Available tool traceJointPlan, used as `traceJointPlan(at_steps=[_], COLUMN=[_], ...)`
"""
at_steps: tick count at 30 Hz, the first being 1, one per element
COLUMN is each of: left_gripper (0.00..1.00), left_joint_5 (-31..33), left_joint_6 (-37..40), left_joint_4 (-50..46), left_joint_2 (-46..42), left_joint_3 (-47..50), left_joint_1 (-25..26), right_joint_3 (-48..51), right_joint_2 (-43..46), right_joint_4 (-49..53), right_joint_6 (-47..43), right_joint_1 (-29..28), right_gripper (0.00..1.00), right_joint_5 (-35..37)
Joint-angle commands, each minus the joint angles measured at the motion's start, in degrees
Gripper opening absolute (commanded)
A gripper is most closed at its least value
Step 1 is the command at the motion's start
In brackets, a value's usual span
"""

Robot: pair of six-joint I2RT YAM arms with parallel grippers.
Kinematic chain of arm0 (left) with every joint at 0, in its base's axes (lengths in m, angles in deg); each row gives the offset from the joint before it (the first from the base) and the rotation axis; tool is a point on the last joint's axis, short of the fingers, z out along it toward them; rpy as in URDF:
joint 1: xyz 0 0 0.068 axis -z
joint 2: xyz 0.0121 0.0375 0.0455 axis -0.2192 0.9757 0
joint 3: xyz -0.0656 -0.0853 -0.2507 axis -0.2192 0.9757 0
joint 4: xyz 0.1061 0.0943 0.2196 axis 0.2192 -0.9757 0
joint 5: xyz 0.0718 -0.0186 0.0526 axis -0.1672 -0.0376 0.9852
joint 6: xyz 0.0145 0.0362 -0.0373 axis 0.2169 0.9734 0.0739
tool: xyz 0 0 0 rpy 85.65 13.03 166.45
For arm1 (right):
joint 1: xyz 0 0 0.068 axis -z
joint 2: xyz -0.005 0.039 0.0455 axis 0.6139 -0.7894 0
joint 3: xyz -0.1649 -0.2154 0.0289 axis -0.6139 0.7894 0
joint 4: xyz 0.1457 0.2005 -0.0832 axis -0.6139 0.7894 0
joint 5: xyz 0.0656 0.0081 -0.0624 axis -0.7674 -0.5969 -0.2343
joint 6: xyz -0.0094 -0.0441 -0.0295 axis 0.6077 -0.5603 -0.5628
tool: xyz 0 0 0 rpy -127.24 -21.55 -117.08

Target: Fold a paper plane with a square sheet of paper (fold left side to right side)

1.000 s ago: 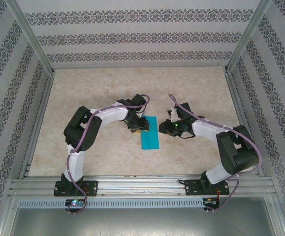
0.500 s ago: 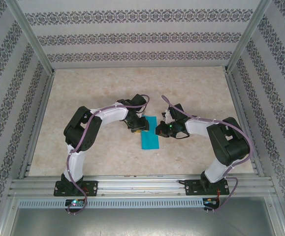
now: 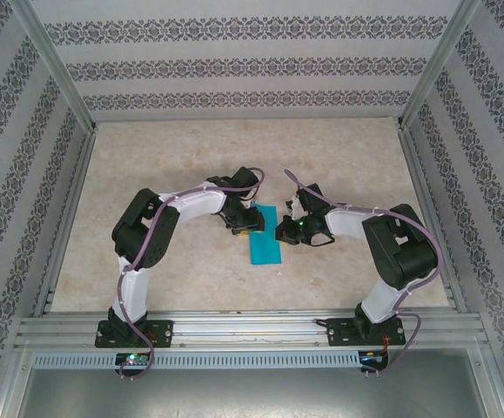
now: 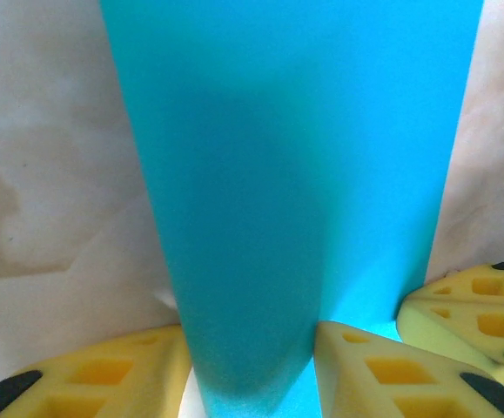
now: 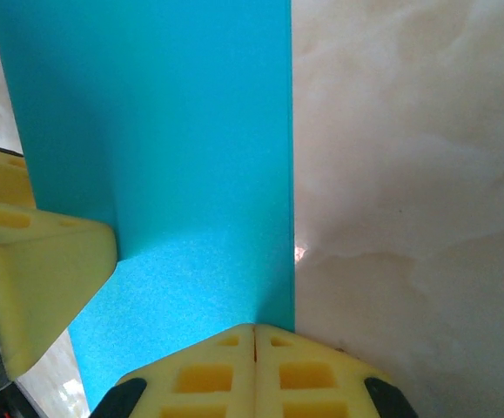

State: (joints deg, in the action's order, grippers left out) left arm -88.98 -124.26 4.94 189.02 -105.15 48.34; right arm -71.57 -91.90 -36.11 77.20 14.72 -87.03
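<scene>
Sheet of paper (image 3: 264,237): folded narrow strip, flat on table (image 3: 339,157). Left gripper (image 4: 250,340): jaws apart, straddling the strip's left edge. Right gripper (image 5: 253,335): jaws pressed together, tips at the strip's right edge.

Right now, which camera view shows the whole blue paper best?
The top external view: the blue paper lies there nearly whole, a narrow strip on the table. The left wrist view gives a close stretch between the left fingers; the right wrist view, one long edge reaching the shut right fingers.
</scene>
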Motion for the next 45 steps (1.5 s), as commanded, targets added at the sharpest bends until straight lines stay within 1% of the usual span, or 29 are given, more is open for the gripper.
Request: traceJointPlan(at_steps=[1, 3, 5, 8, 12, 15, 17, 20, 22, 24, 26, 29, 33, 39, 45], left_gripper=[0.47, 0.50, 0.55, 0.61, 0.61, 0.52, 0.43, 0.30, 0.23, 0.19, 0.15, 0.13, 0.12, 0.10, 0.10], left_joint_5=[1.48, 1.76, 2.91, 4.53, 5.00, 1.70, -3.43, -11.10, -14.38, -16.07, -16.67, -16.33, -13.41, -10.84, -9.72], left_joint_6=[0.05, 0.33, 0.83, 2.07, 4.55, 5.95, 5.77, 3.98, 2.66, 2.05, 2.11, 2.71, 4.36, 4.31, 4.23], left_joint_4=[1.45, 1.47, 1.24, 1.16, 2.01, 4.84, 9.11, 15.76, 19.81, 22.08, 22.65, 22.52, 20.22, 19.77, 20.34], left_joint_2=[1.60, -0.88, -4.20, -9.40, -15.16, -17.95, -18.79, -17.44, -15.88, -13.99, -11.84, -9.55, -7.58, -5.39, -5.21], left_joint_3=[3.54, 3.91, 4.54, 5.70, 7.33, 8.96, 10.72, 12.57, 13.56, 14.13, 14.18, 14.40, 14.59, 16.09, 17.72], left_joint_1=[1.47, 0.75, -0.05, -1.17, -1.58, -1.58, -1.58, -1.50, -1.45, -1.49, -1.49, -1.49, -1.58, -2.01, -2.70], right_joint_3=[-0.16, -0.25, -0.41, -0.34, -0.25, -0.24, -0.33, -0.42, -0.60, -0.64, -0.69, -0.78, -0.78, -1.12, -1.30], right_joint_2=[-2.39, -2.69, -2.96, -2.97, -2.97, -2.97, -3.14, -3.32, -3.38, -3.47, -3.58, -3.58, -3.67, -4.01, -4.27], right_joint_4=[4.32, 4.59, 5.27, 5.89, 6.51, 6.53, 6.65, 6.96, 7.10, 7.19, 7.36, 7.82, 8.41, 9.56, 10.62], right_joint_6=[-0.51, -0.55, -0.69, -0.93, -1.13, -1.13, -1.13, -1.30, -1.39, -1.39, -1.48, -1.65, -1.99, -2.53, -3.05], right_joint_1=[-0.75, -0.83, -0.83, -0.84, -0.84, -0.84, -0.84, -0.84, -0.84, -0.84, -0.84, -0.84, -0.84, -0.84, -0.84], right_gripper=[0.00, 0.00, 0.00, 0.00, 0.00, 0.00, 0.00, 0.00, 0.00, 0.00, 0.00, 0.00, 0.00, 0.00, 0.00], right_joint_5=[3.48, 3.64, 4.07, 4.63, 5.18, 5.33, 5.42, 5.67, 5.75, 5.82, 5.94, 6.29, 6.81, 7.52, 8.31])
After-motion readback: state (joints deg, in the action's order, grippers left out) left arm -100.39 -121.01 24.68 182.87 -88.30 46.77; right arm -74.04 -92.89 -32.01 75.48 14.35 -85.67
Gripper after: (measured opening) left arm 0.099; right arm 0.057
